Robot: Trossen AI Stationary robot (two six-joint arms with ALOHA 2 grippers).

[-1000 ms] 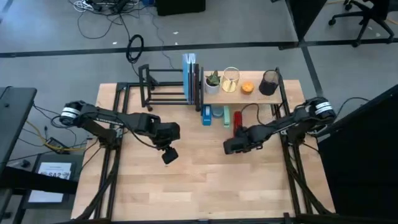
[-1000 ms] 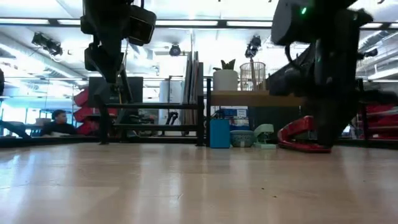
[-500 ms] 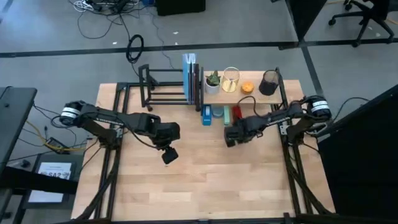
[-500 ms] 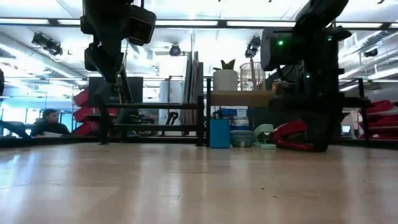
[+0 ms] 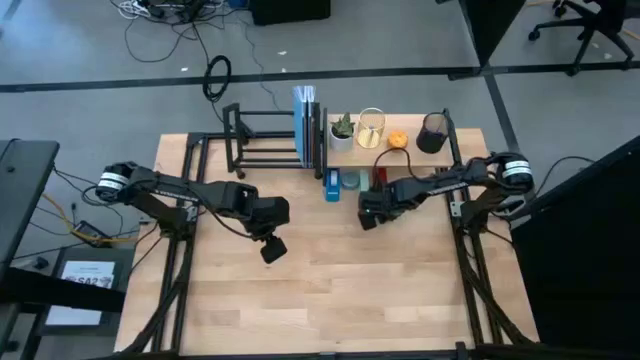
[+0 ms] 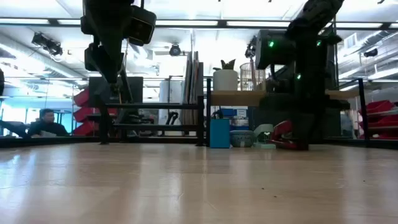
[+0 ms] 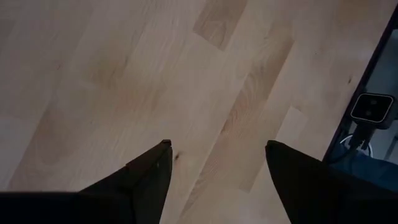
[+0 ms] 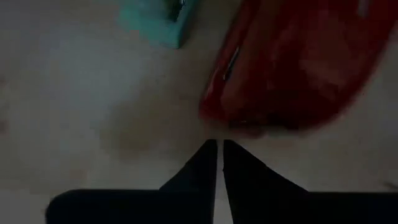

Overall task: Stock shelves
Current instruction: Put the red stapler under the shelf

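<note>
Nudging the stapler [image 8: 292,68] under the plank shelf [image 5: 400,150] wants slow, level pushing from the right gripper [image 8: 219,149], jaws together; left gripper [image 7: 217,155], at nine o'clock, waits with jaws apart.

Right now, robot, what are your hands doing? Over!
Left gripper open, hovering over bare table. Right gripper shut, empty, nosing up to red stapler under wooden shelf. Nothing in the way.

Over the pale, streaky-grained wooden desk [image 5: 330,290] stand a black bar rack [image 5: 262,140] and a light wood shelf [image 5: 400,152] on black posts, holding a white pot [image 5: 342,136], a gold wire basket [image 5: 371,127], something orange [image 5: 398,141] and a black cup [image 5: 433,132], with a blue box [image 6: 219,133], a teal piece [image 8: 163,18] and a glossy red thing [image 8: 298,68] below.
</note>
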